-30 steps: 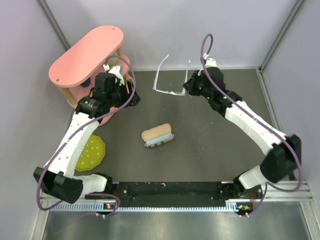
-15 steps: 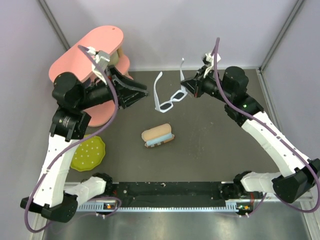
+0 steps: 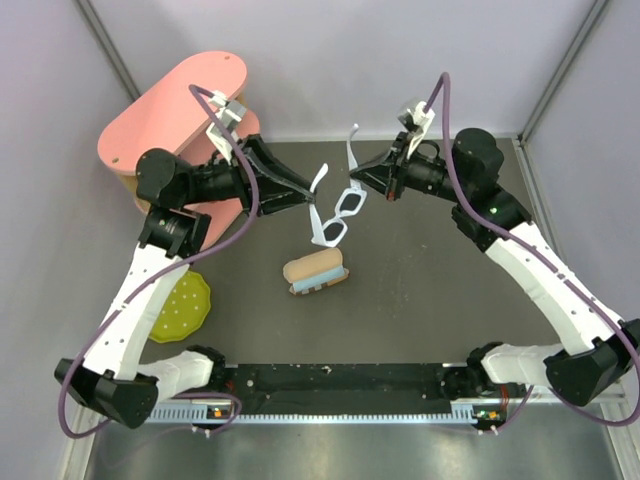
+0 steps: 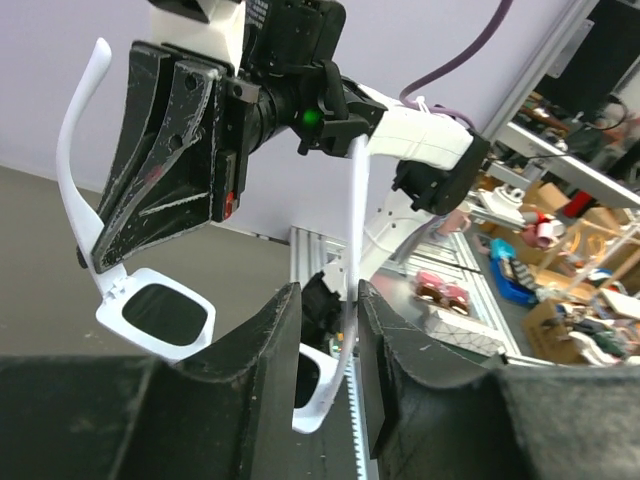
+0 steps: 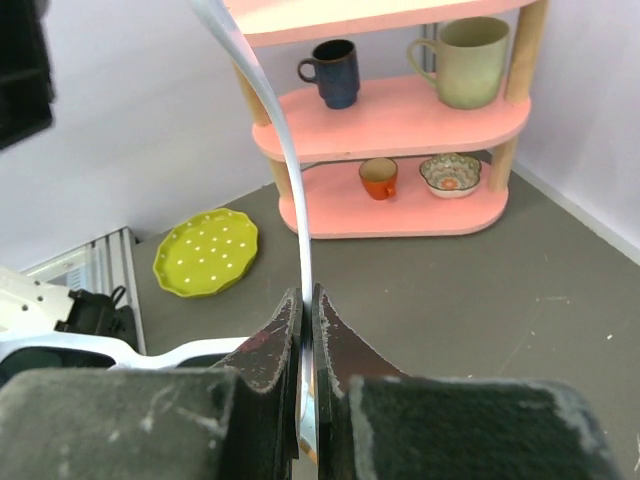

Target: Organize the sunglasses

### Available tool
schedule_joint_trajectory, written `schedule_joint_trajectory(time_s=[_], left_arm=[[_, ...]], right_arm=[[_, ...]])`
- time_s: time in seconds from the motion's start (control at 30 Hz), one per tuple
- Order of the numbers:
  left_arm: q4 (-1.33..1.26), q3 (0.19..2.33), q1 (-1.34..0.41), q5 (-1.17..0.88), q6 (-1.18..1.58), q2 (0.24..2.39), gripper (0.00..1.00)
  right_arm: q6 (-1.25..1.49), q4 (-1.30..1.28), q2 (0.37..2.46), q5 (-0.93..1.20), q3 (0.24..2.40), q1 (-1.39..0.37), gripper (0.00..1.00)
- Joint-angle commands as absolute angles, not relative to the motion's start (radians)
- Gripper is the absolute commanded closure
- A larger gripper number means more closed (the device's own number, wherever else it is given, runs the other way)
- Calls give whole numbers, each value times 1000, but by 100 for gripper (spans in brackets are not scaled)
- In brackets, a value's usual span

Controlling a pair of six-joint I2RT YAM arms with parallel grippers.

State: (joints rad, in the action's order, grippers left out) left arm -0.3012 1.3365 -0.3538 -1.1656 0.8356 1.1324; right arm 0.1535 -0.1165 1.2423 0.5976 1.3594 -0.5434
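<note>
The white sunglasses (image 3: 340, 212) hang in the air above the dark table, temple arms unfolded. My right gripper (image 3: 362, 178) is shut on one temple arm (image 5: 285, 170), seen in the right wrist view between the closed pads (image 5: 307, 320). My left gripper (image 3: 308, 195) is open, with its jaws on either side of the other temple arm (image 4: 352, 230); the arm lies against the right finger (image 4: 380, 340), with a gap to the left one. The left wrist view shows a lens rim (image 4: 160, 315) and the right gripper (image 4: 170, 170) holding the far temple.
The brown oblong case (image 3: 316, 270) lies open on the table below the glasses, with a blue cloth inside. A green dotted plate (image 3: 180, 305) lies at the left. A pink shelf unit (image 3: 180, 100) with mugs (image 5: 465, 60) and small bowls stands at the back left.
The right gripper lifted the sunglasses off the table's back and carried them toward the middle. The left arm swung away from the shelf and brought its jaws around the other temple arm.
</note>
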Motion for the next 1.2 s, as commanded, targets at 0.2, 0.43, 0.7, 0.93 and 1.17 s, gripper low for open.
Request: schedule_joint_trajectory(time_s=[0.2,0.43,0.7,0.93,1.17], left_arm=[[-371,1339,-399,-1170,876,1173,60],[-255,1302,-420,-1184,813,1195,60],[-99,1296,-420,-1155,747,1200,57],[96,1359,-417,-1095,663,1213,43],[367,1468,-407,-774,575,1173,29]], right_arm=[[184,-9,1256,634,1436,-630,100],[189,57,1244,620,1443,-655,100],[130,138,1201,584,1399,-655,100],[51,172,1164,526,1355,-657,100],[-57,135,1140,462,1318,-658,100]])
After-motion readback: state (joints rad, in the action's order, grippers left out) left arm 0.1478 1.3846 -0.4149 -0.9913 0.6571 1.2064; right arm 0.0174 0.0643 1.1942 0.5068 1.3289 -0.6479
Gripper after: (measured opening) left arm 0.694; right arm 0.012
